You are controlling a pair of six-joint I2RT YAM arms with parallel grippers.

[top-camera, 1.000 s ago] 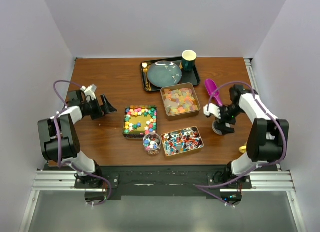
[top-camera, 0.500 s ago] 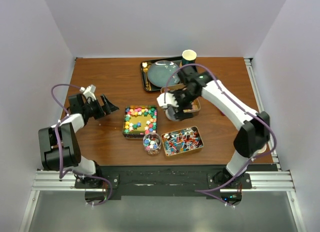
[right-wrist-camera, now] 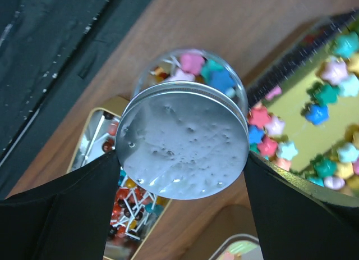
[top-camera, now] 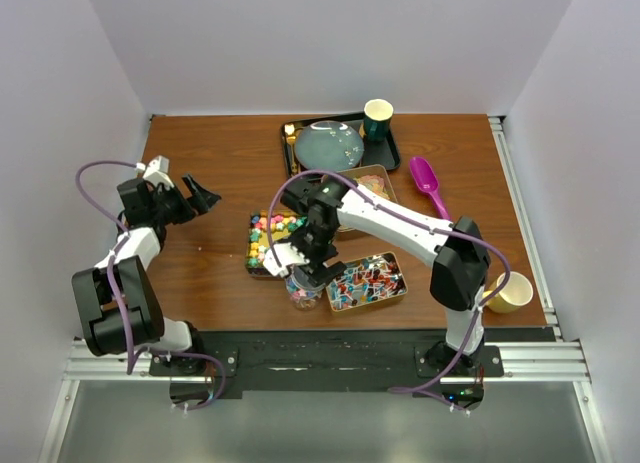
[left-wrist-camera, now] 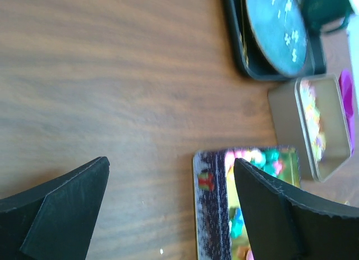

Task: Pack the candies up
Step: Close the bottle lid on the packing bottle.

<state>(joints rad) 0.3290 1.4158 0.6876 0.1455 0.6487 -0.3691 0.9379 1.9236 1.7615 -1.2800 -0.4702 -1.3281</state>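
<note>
A small clear jar (top-camera: 304, 289) of bright star-shaped candies (right-wrist-camera: 208, 69) stands near the front edge, between two tins. My right gripper (top-camera: 308, 263) is shut on a round silver lid (right-wrist-camera: 185, 143) and holds it over the jar's mouth. I cannot tell whether the lid touches the rim. A tin of bright multicoloured candies (top-camera: 268, 235) sits just left of it and shows in the right wrist view (right-wrist-camera: 320, 131). A tin of red-blue-white wrapped pieces (top-camera: 368, 280) is to the right. A tin of pale gummies (top-camera: 372, 186) is behind. My left gripper (top-camera: 203, 197) is open and empty, left of the tins.
A black tray (top-camera: 291, 159) with a grey-blue plate (top-camera: 328, 146) and a green cup (top-camera: 378, 118) stands at the back. A purple scoop (top-camera: 428, 183) lies at the right. A yellow cup (top-camera: 512, 293) stands at the front right.
My right arm has swung from the table's right side, past the gummies tin, to the jar at the front. The left gripper has drifted a little back and left.
</note>
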